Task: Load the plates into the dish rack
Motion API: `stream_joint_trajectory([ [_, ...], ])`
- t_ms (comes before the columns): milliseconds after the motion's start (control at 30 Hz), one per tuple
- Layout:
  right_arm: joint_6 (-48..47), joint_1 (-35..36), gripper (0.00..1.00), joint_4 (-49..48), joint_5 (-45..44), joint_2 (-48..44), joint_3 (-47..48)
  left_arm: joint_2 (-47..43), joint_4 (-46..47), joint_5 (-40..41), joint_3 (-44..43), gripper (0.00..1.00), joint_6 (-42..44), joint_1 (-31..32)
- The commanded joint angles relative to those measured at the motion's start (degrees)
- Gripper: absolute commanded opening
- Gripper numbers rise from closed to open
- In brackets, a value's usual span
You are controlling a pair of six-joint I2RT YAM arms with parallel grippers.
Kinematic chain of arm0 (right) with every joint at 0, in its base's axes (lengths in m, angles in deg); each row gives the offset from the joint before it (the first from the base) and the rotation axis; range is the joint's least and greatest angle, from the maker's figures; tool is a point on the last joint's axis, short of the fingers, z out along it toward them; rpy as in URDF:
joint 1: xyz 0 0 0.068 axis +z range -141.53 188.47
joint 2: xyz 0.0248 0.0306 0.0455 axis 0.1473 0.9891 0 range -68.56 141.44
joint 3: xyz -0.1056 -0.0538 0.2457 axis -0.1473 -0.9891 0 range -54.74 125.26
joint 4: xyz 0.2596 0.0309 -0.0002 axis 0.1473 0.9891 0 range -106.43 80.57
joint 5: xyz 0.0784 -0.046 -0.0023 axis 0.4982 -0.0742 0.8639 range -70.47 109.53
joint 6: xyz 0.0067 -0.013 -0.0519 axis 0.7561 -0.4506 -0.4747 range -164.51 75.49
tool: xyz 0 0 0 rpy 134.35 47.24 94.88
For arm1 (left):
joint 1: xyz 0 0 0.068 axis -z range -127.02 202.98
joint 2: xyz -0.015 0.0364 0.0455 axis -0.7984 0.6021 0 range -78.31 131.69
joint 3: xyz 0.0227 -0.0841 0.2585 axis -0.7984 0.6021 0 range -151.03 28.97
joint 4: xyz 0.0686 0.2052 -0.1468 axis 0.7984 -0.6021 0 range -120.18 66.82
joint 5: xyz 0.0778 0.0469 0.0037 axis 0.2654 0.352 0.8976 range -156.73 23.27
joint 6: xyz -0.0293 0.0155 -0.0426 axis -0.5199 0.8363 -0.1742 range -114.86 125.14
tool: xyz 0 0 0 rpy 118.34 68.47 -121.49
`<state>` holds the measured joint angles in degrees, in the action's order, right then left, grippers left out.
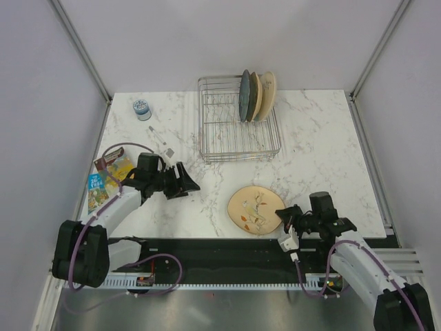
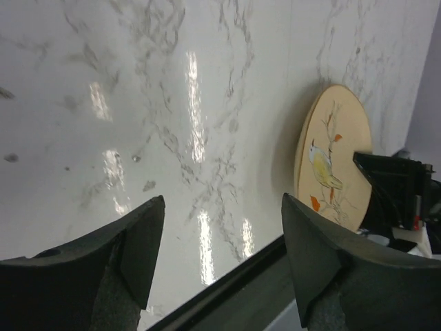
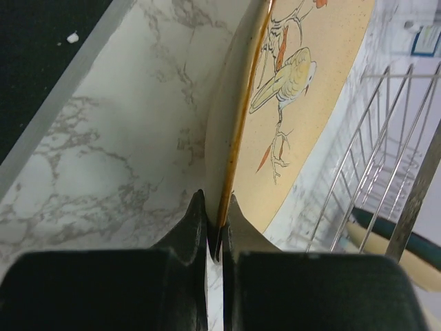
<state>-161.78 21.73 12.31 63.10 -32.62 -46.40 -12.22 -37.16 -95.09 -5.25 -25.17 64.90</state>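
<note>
Our right gripper (image 3: 217, 207) is clenched on the rim of the cream-tan round plate (image 1: 253, 209), well apart from the silver wire dish rack (image 1: 224, 138); we should lift slowly and tilt it upright.

Between the loose plate (image 1: 256, 209) and the dish rack (image 1: 238, 121) we see bare tabletop (image 1: 324, 152) — an open lane. Four upright plates (image 1: 256, 95) block the rack's right side; its left slots stand free. The left hand (image 1: 187, 181) sits well aside, leftward.

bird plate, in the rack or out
Out: the bird plate is at the table edge, apart from the dish rack, right hand pinching its rim.
</note>
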Motion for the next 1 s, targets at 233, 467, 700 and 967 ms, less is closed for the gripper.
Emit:
stream_joint_trajectory([
  [233,-35.4,9.0,0.0,-30.5,-0.9,36.5,-2.4,13.4,16.5,-19.2,3.2,0.7,-17.8,8.1],
  [467,-35.2,13.3,0.0,-45.6,0.1,51.0,2.0,20.0,21.1,-14.7,2.0,0.71,-21.8,11.9],
  [700,-30.4,15.1,0.0,-52.4,3.6,52.7,3.4,24.0,25.0,-13.2,1.3,0.69,-24.3,13.4],
  [967,-16.6,18.8,0.0,-58.4,5.1,45.6,1.4,21.6,28.6,-16.5,2.0,0.12,-22.8,13.7],
])
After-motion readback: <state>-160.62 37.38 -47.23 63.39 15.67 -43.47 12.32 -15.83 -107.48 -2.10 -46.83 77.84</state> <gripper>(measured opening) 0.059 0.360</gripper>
